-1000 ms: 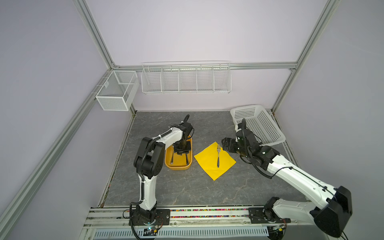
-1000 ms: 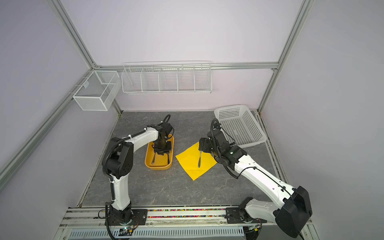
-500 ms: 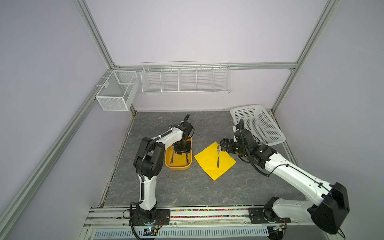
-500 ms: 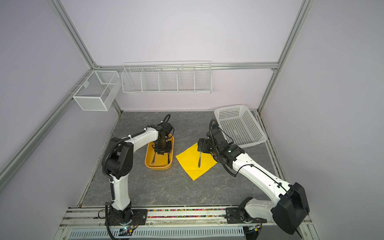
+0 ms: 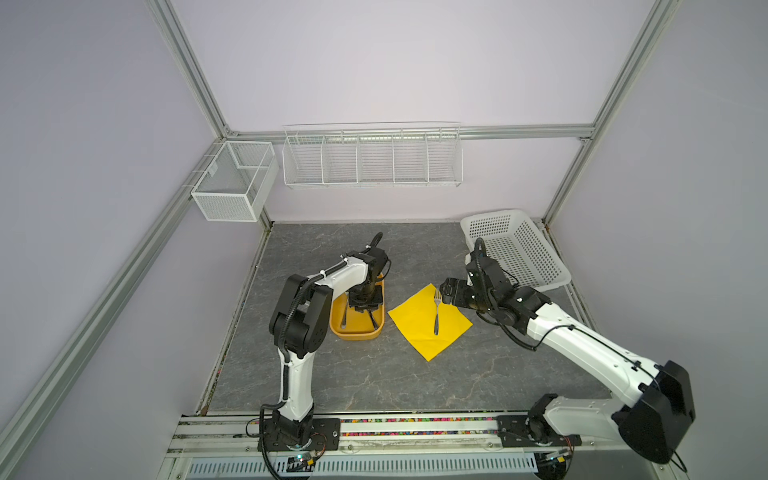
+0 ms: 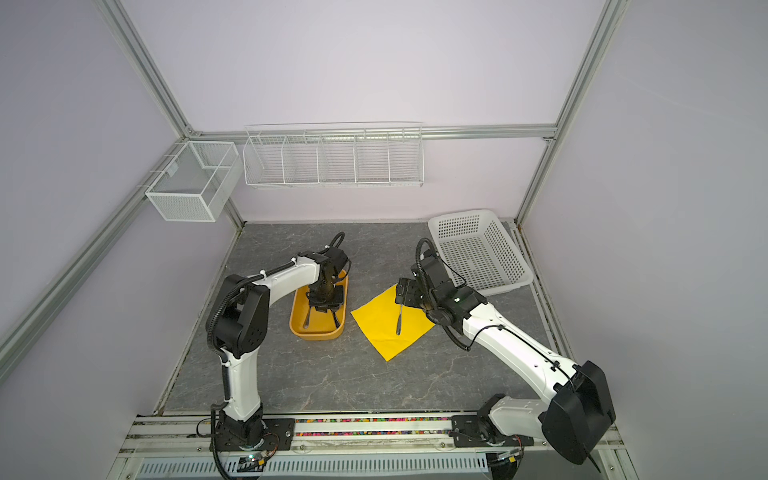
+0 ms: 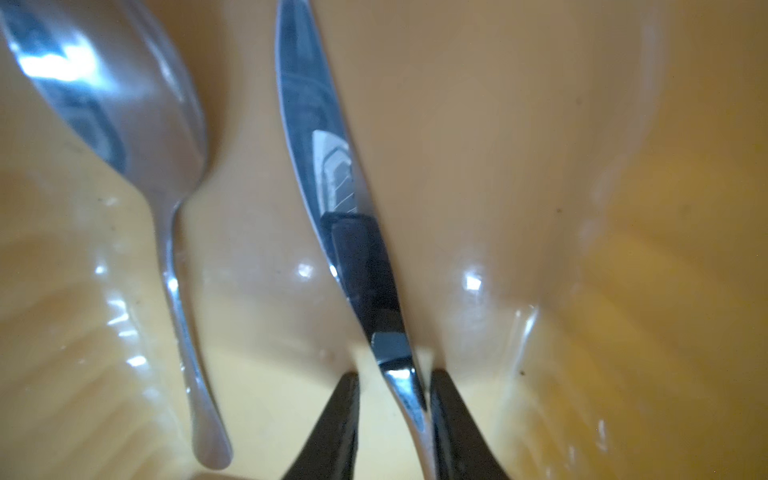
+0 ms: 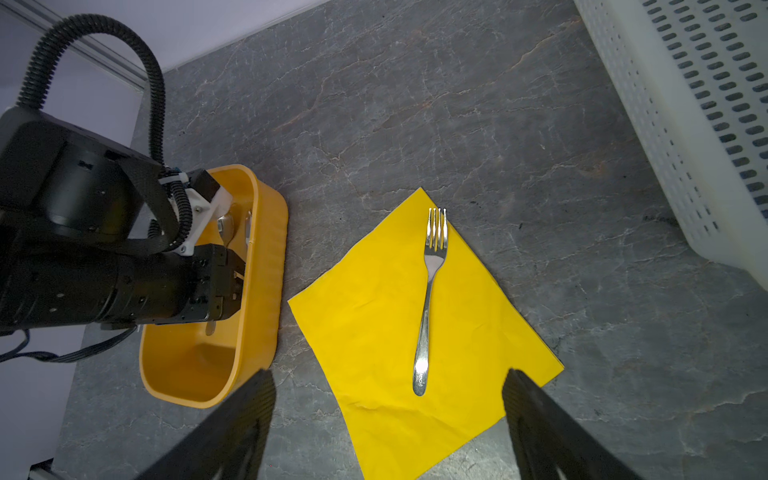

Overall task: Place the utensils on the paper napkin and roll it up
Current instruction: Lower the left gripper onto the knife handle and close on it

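A bright yellow paper napkin [image 5: 417,332] [image 6: 380,330] [image 8: 365,332] lies flat on the table with a silver fork [image 5: 436,313] [image 6: 399,320] [image 8: 430,291] on it. My right gripper [image 5: 451,293] [image 6: 403,293] [image 8: 388,376] hovers open over the napkin's far corner, near the fork's tines, holding nothing. My left gripper [image 5: 363,305] [image 6: 326,305] [image 7: 395,415] reaches down into the orange-yellow tub [image 5: 357,334] [image 6: 316,334] [image 8: 257,291]. Its jaws straddle a knife [image 7: 328,174] at the handle: one finger touches it, the other stands a little off. A spoon [image 7: 124,104] lies beside the knife in the tub.
A white perforated basket [image 5: 515,249] [image 6: 478,249] [image 8: 706,124] sits at the back right, just behind my right arm. A wire rack [image 5: 372,160] and a mesh box [image 5: 232,183] hang on the walls above the table.
The right arm has shifted slightly while its gripper stays open over the napkin's far corner. The left gripper remains down in the tub.
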